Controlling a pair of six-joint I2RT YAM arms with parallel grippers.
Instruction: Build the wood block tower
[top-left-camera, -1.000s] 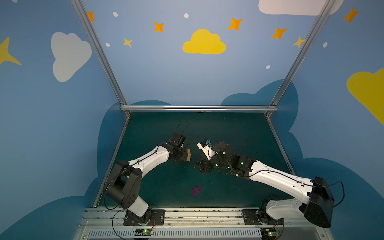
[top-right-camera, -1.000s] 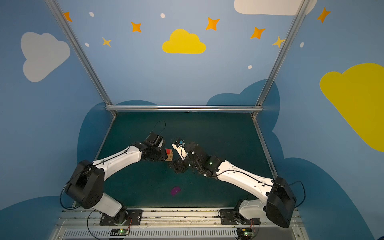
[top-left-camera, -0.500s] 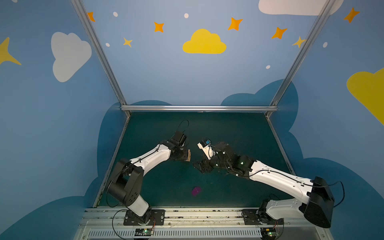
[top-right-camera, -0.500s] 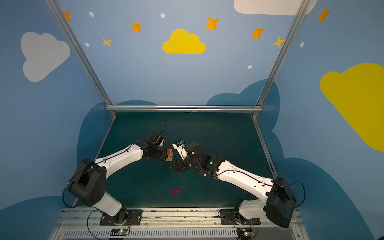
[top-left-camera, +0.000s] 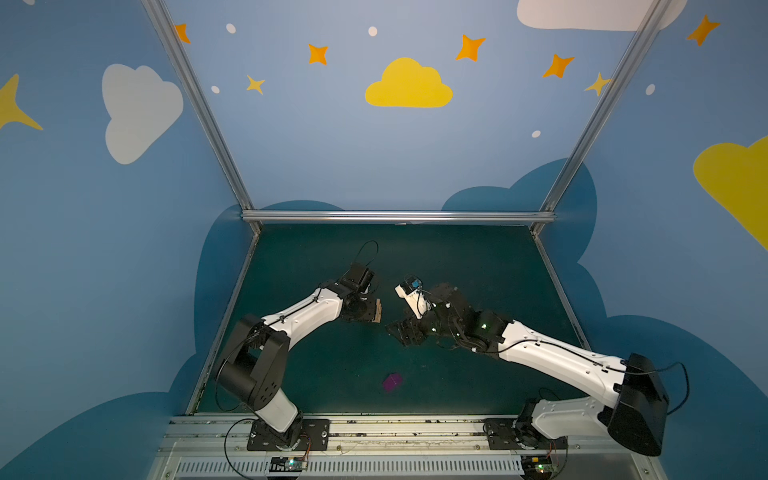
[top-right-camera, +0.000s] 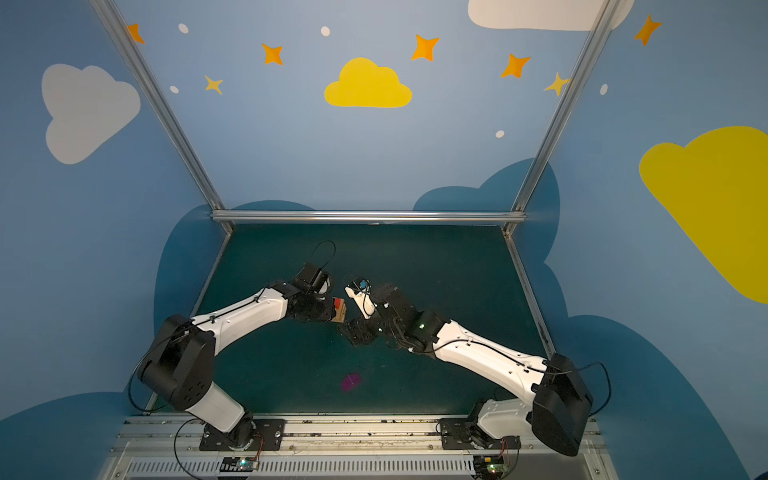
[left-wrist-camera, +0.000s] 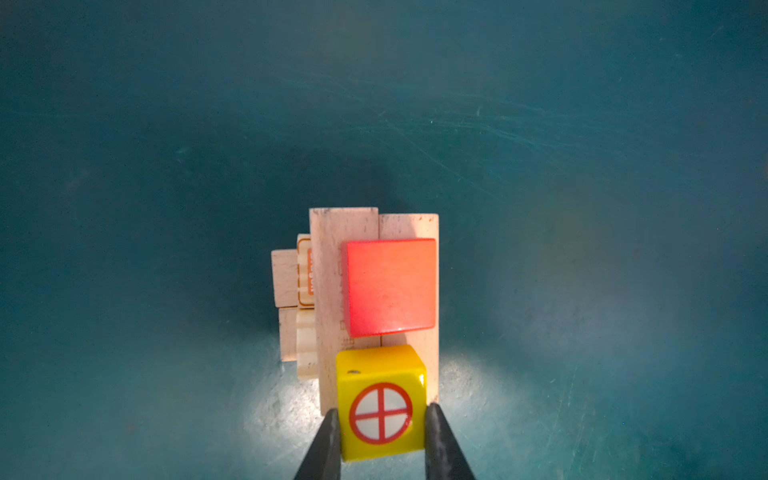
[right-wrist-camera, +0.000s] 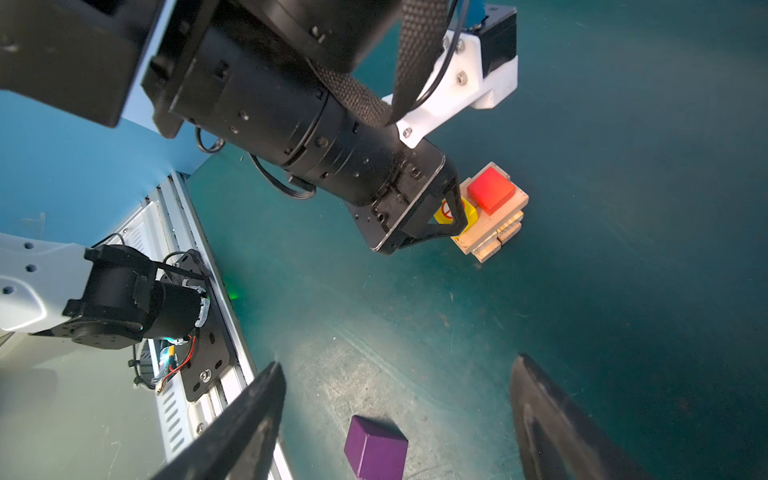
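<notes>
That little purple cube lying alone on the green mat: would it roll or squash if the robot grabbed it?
Probably neither. The purple cube rests on a flat face with crisp edges, so a push would likely slide it, not roll it. It looks like solid painted wood, so probably stiff and light. Its smooth sides might be slippery to pinch.

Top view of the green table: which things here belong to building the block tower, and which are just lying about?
Belongs to the job:
plank tower; red cube on top of it; yellow cube, gripped in the left claw; purple cube, loose on the mat; open right claw.

Just there:
base rail; metal frame; painted clouds.
</notes>
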